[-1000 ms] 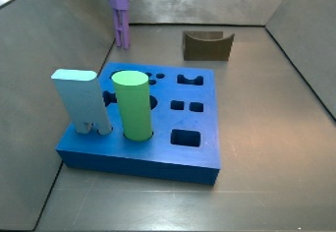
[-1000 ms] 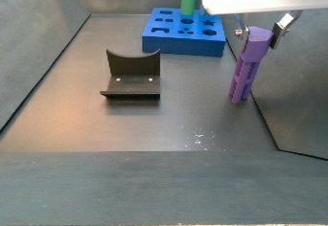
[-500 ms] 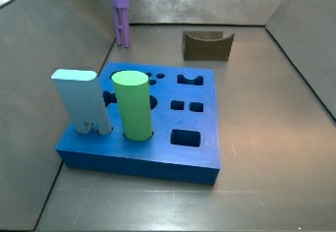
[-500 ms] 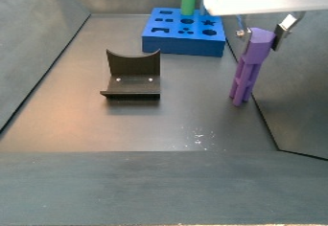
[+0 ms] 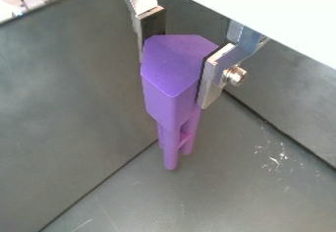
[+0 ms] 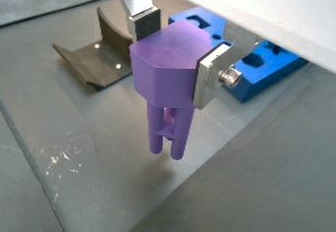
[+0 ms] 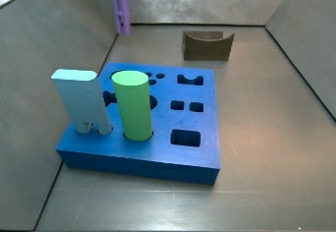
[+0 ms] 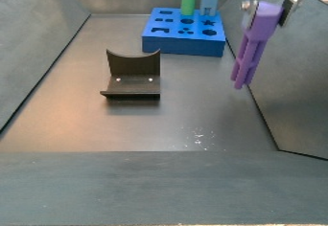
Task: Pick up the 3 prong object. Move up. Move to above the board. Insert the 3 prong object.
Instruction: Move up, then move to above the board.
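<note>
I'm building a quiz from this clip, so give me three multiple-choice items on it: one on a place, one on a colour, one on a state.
1. Where is the gripper?
A. over the board
B. near a wall, away from the board
C. at the U-shaped piece

2. What colour is the 3 prong object?
A. purple
B. green
C. pale blue

3. The 3 prong object is
A. seated in the board
B. lying flat
C. clamped upright, off the floor

Answers: 1 B, both side views show it beside a wall; 2 A, purple in every view; 3 C, the fingers press its head, prongs hanging free.
</note>
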{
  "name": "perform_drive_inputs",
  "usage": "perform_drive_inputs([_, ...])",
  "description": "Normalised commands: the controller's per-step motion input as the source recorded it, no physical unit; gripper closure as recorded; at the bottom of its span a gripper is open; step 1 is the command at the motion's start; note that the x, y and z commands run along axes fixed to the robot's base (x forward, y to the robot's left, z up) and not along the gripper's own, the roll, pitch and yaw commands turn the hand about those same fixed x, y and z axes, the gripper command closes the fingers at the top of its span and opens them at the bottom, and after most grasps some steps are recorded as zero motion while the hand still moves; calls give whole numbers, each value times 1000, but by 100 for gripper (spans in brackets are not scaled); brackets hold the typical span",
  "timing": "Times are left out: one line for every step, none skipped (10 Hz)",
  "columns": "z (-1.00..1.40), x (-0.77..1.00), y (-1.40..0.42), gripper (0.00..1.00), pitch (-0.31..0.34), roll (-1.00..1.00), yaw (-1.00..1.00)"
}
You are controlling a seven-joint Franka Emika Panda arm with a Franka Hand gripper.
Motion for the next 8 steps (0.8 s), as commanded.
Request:
perform_drive_inputs([199,-2,9,100,91,81,-12])
perform_drive_inputs([1000,-239,205,100,-125,58,49])
perform_drive_inputs([1000,-243,204,100,-123,48,50])
perform_drive_inputs([1000,-234,163,100,-108,40,28])
perform_drive_inputs([1000,-214,139,100,-81,48,10])
perform_drive_inputs([1000,-186,120,100,-29,48,9])
perform_drive_inputs([1000,-173,110,100,-11,48,11])
perform_drive_inputs([1000,-146,96,100,22,46,14])
